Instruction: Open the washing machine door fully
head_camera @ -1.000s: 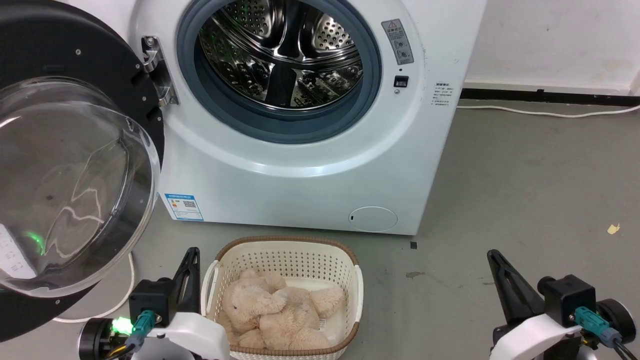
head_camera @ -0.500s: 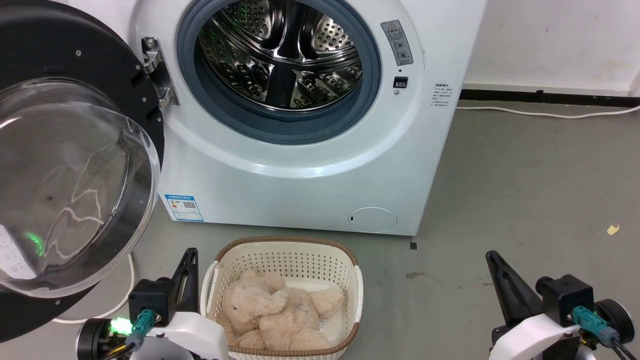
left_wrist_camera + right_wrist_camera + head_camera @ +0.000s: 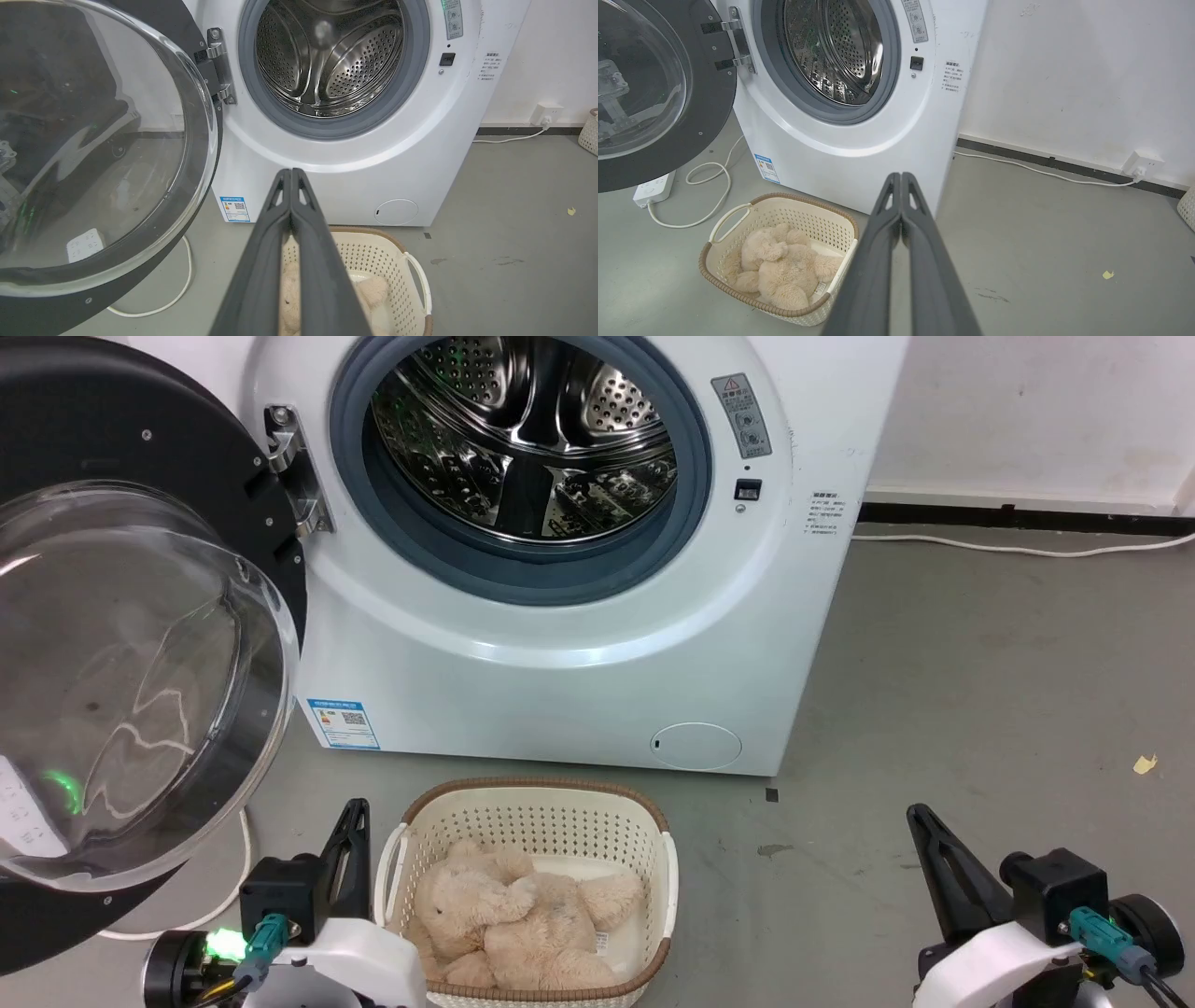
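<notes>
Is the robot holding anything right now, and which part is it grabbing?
Nothing. The left gripper and the right gripper are both shut with empty fingers.

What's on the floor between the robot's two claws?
In the head view, a cream basket holding a plush toy sits beside the left gripper; grey floor runs on to the right gripper.

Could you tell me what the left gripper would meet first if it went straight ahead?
The left gripper would probably meet the big white front-loading washing machine, on its front panel just below the grey rubber ring, though depth is unclear.
</notes>
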You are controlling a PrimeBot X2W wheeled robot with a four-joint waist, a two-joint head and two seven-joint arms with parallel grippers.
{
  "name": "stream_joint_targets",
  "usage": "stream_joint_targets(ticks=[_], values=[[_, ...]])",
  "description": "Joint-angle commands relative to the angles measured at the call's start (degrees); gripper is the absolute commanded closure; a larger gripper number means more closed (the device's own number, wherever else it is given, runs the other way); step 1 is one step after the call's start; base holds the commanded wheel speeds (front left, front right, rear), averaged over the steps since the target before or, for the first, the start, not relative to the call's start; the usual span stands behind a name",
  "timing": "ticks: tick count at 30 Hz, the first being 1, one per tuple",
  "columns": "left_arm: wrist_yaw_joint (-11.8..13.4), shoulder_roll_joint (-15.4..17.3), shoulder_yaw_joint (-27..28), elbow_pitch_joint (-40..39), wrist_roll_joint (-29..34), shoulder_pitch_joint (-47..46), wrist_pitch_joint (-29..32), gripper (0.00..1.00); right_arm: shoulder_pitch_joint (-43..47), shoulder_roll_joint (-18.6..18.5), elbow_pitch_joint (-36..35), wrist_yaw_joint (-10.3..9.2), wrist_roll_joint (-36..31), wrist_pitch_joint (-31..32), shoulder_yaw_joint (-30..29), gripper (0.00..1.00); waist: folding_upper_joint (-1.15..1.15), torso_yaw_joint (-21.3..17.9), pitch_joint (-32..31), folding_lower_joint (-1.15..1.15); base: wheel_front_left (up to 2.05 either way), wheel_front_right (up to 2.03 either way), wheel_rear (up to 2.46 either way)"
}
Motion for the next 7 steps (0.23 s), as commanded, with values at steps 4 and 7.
stream_joint_targets(ticks=[4, 7], values=[[-0.2, 0.0, 0.0, -0.2, 0.1, 0.1, 0.0, 1.0, -0.8, 0.2, 0.1, -0.05, -0.4, 0.1, 0.0, 1.0, 0.0, 0.0, 0.0, 0.0, 0.0, 0.0, 0.0], [-0.2, 0.0, 0.0, -0.2, 0.1, 0.1, 0.0, 1.0, -0.8, 0.2, 0.1, -0.05, -0.4, 0.1, 0.0, 1.0, 0.0, 0.0, 0.0, 0.0, 0.0, 0.0, 0.0]])
